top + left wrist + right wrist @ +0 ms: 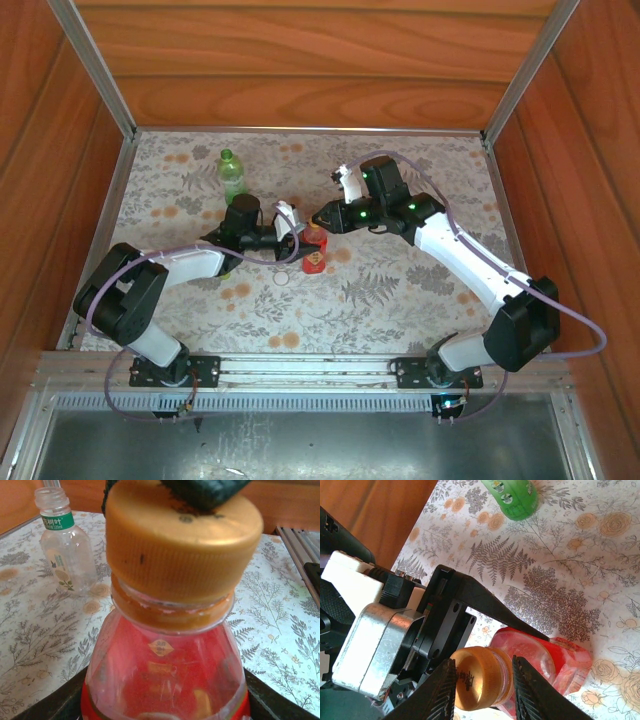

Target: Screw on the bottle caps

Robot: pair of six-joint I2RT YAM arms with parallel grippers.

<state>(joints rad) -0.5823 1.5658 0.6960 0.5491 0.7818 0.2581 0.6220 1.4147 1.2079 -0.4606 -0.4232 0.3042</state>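
The left end effector [296, 241], held level, clamps the red plastic bottle [314, 256]. The right end effector [485, 663], angled above it, opens just above its round orange cap [479, 678].

red bottle [314, 258] upright mid-cloth, orange cap [182, 540] seated on its neck, green bottle [232, 175] upright farther back, clear bottle [65, 545] uncapped

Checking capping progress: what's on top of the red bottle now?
An orange cap sits on the neck of the red bottle, the right claw opening just above it. The threads beneath are hidden.

Left tool [300, 246] and right tool [319, 222] at red bottle [314, 263].
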